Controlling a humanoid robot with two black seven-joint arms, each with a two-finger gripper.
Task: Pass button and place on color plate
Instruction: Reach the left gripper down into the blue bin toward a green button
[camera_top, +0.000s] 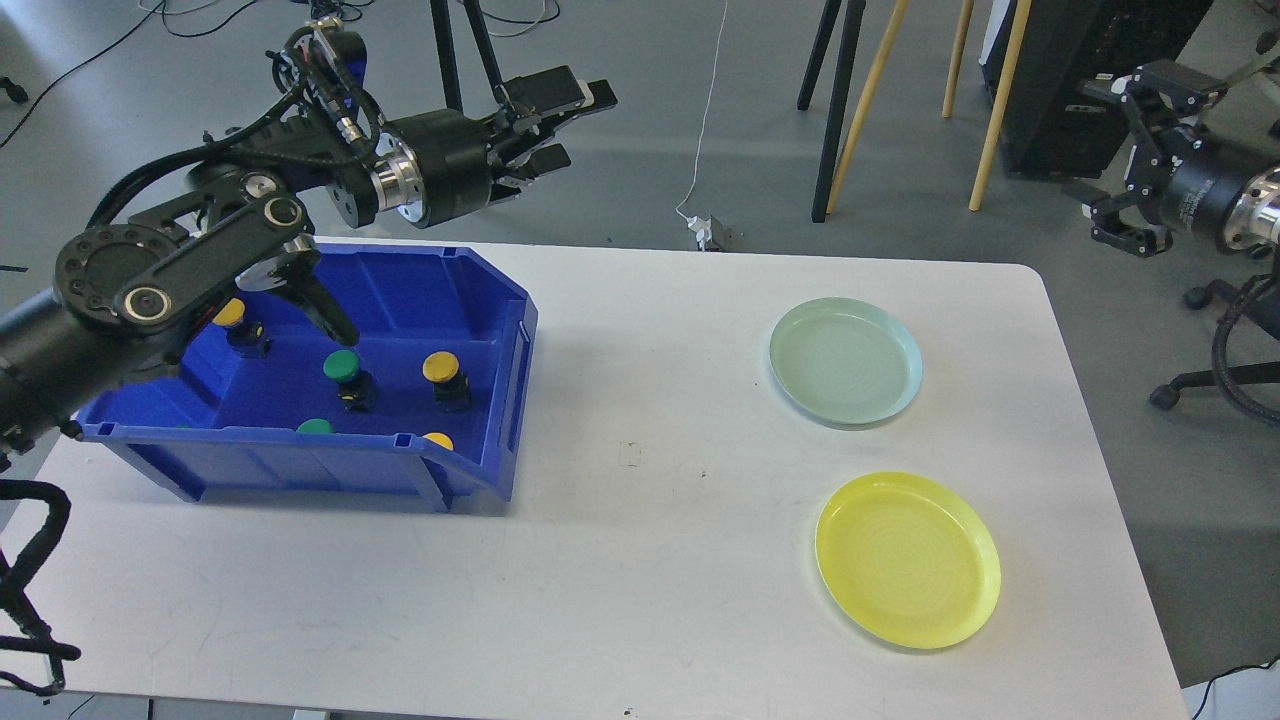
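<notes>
A blue bin (480, 300) sat on the left part of the white table (640, 560), its open, lowered front facing the table's middle. Inside the bin stood several push buttons: a yellow-capped button (441, 368) near the bin's right wall, a green-capped button (343, 366) just left of it, another yellow-capped one (230, 314) farther back on the left, partly hidden behind the left arm (150, 290), and the tops of one more green cap (315, 427) and one more yellow cap (438, 440) showing just over the bin's front rim. The left gripper (560, 125) hung above and behind the bin's back wall, past the table's far edge, with its fingers spread apart and nothing between them. Well to the right of the bin lay two plates, both bare: a pale green plate (846, 361) on the far side and a yellow plate (908, 559) nearer the table's front edge, the two close together but not touching. The right gripper (1120, 160) was far to the right of the bin, off the table beyond its right edge and above the grey floor; it looked dark and seen partly end-on, with its fingers spread wide apart and nothing between them.
</notes>
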